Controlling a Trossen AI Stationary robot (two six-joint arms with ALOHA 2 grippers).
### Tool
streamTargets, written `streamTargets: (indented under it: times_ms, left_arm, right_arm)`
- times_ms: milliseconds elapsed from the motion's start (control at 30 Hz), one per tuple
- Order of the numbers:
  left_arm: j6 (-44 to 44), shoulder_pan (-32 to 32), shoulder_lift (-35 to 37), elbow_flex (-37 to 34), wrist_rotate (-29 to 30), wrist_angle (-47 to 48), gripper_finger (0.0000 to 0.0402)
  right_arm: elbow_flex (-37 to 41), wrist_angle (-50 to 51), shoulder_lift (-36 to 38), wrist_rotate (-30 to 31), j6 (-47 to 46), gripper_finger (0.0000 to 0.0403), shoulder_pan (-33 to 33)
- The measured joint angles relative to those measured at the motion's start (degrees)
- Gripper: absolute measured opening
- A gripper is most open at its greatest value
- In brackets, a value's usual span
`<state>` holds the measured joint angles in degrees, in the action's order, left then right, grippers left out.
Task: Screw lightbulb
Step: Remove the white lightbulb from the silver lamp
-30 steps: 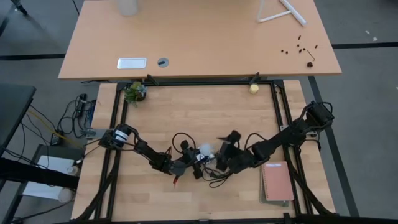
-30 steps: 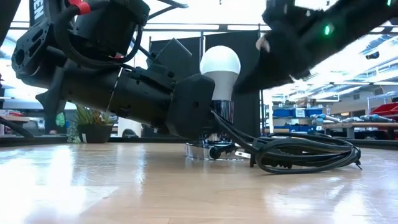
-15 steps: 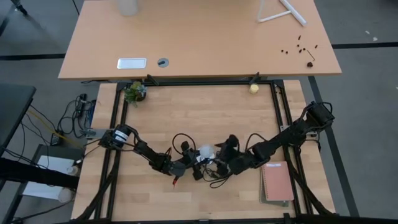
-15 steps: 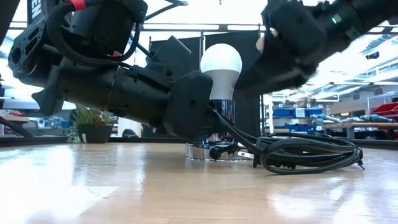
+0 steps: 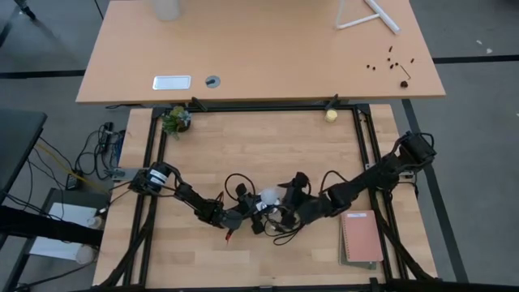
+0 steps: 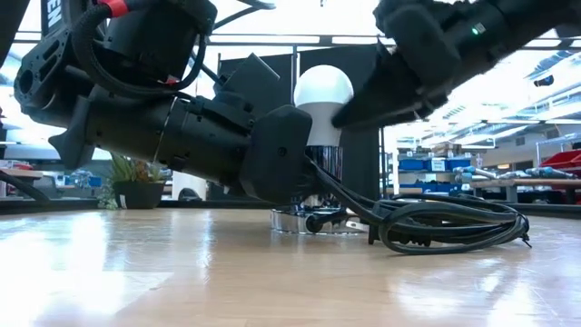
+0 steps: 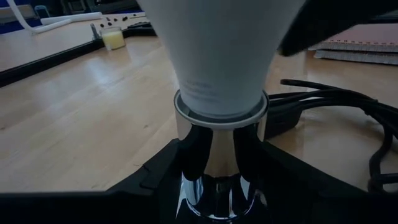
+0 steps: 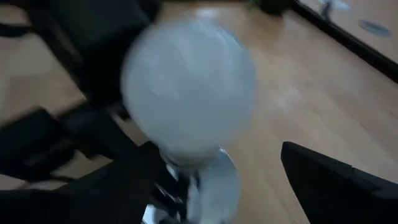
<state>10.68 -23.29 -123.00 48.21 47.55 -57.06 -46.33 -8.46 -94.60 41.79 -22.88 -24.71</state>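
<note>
The socket (image 6: 313, 182) is being clamped by the left gripper (image 6: 290, 159) while the lightbulb (image 6: 323, 95) is being straddled by the wide-open right gripper (image 8: 205, 180), best centred before twisting.

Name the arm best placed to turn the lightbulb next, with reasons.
Right. The right gripper has open fingers either side of the lightbulb, while the left gripper is shut on the socket below it.
</note>
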Motion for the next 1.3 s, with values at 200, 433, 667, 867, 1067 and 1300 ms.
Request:
streamTargets:
  times_ms: [200,433,667,867,1067,1300]
  left_arm:
    - [-0.07,-0.02,0.00,0.00,-0.04,0.02,0.0188]
    - [0.00,-0.02,0.00,0.00,-0.05,-0.02,0.0188]
    - [0.00,-0.02,0.00,0.00,-0.09,-0.26,0.0188]
    - [0.02,-0.02,0.00,0.00,-0.10,-0.28,0.0188]
    - [0.07,0.00,0.00,0.00,-0.11,-0.37,0.0188]
    - [0.07,0.04,0.00,-0.02,-0.13,-0.39,0.0188]
  right_arm:
    - [0.02,18.87,0.83,9.23,-23.21,0.0346,-2.54]
    - [0.08,6.22,0.95,0.50,-13.70,0.0346,-3.22]
    - [0.02,-1.11,0.97,-3.56,-2.50,0.0346,-1.19]
    - [0.02,-2.17,0.97,-4.37,0.15,0.0346,1.05]
    - [0.02,-3.18,0.95,-7.96,3.56,0.0346,3.26]
    - [0.02,-6.21,0.96,-14.08,10.48,0.0346,5.95]
